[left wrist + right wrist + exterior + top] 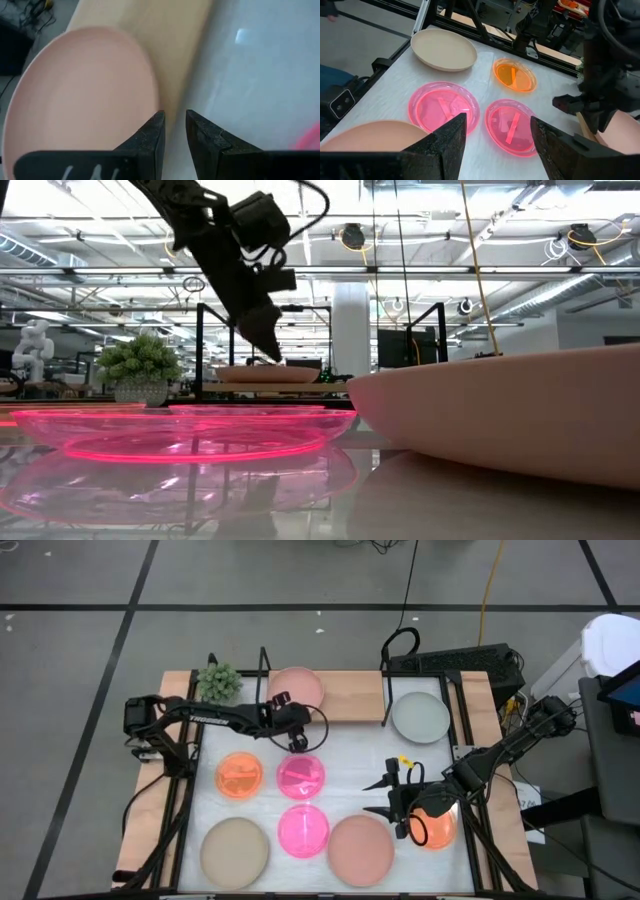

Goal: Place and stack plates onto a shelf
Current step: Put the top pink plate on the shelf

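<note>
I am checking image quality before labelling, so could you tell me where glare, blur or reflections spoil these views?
Low view: the dusty pink plate looms close and soft, while the hot pink plates glow and mirror in the glossy tabletop. Left wrist view: a bright glare spot sits on the tabletop, and the pink plate on the shelf looks soft. High view: evenly lit, with faint shadows.

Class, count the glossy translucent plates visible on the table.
4: orange plate left, hot pink plate beside it, second hot pink plate nearer front, second orange plate partly hidden under the right gripper.
</note>
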`<state>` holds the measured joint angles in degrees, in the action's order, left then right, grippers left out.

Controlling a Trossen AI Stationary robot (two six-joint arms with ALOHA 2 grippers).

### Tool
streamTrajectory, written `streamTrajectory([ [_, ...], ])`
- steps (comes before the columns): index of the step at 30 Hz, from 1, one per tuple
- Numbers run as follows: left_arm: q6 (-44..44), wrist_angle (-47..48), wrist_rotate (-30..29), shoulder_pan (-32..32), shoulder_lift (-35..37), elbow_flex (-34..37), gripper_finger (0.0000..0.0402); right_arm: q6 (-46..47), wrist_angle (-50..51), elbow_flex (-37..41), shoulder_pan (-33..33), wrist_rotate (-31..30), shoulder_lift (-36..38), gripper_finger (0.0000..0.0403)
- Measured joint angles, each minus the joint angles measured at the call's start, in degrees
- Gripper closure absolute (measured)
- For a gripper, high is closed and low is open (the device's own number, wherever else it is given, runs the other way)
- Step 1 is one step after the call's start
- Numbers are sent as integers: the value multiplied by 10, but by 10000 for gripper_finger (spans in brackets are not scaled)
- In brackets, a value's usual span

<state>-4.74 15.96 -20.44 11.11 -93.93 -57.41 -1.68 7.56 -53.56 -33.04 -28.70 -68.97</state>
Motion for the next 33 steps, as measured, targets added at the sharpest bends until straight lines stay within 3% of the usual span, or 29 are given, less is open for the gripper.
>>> streamTrajectory([
  [9,22,16,21,-107,47,0,318,26,5,0,0,0,0,202],
  [25,146,181,22,-338,59,0,318,43,13,0,0,2,-1,202],
  [33,175,193,19,-393,59,0,318,41,13,0,0,2,-1,202],
])
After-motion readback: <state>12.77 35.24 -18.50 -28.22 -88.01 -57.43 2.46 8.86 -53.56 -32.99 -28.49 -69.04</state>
